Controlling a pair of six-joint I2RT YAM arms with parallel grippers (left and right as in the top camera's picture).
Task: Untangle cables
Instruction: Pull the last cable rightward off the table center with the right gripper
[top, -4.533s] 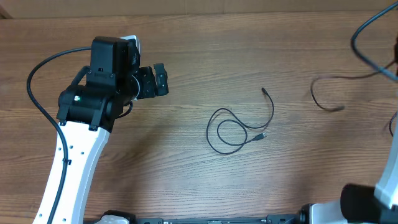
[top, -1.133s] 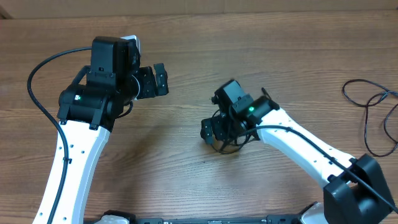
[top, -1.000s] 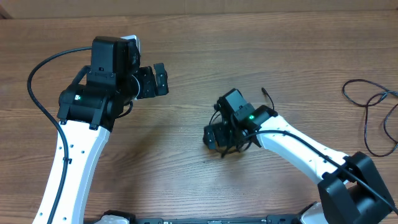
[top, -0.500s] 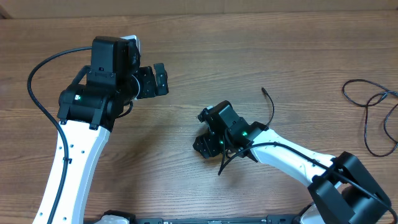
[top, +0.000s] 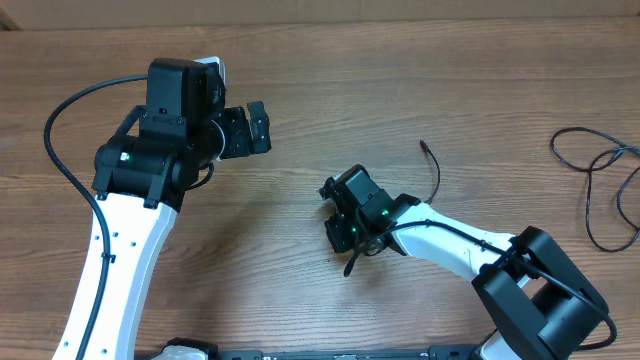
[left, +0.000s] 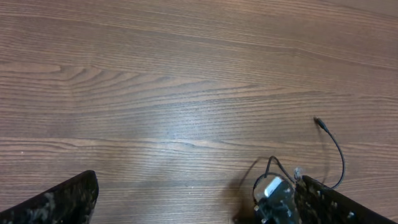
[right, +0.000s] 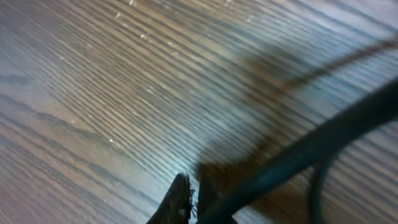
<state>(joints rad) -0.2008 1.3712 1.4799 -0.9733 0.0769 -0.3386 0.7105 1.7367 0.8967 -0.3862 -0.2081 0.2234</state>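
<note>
R gripper (top: 338, 236) pinches thin black cable (top: 437, 178): light, limp, prob. slippery, best taken at loop under its fingertips; L gripper (top: 260, 128) gapes, empty.

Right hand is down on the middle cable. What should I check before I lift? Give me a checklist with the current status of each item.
1. The right hand is shut: ok.
2. The cable is actually pinched in it: cannot tell. The loop is hidden under the hand in the overhead view, and the right wrist view is blurred.
3. The plug end lies loose on the table, apart from both arms: ok.
4. The left hand is open and well apart from the cable: ok.
5. The cord at the right edge lies apart from the middle cable: ok.
</note>
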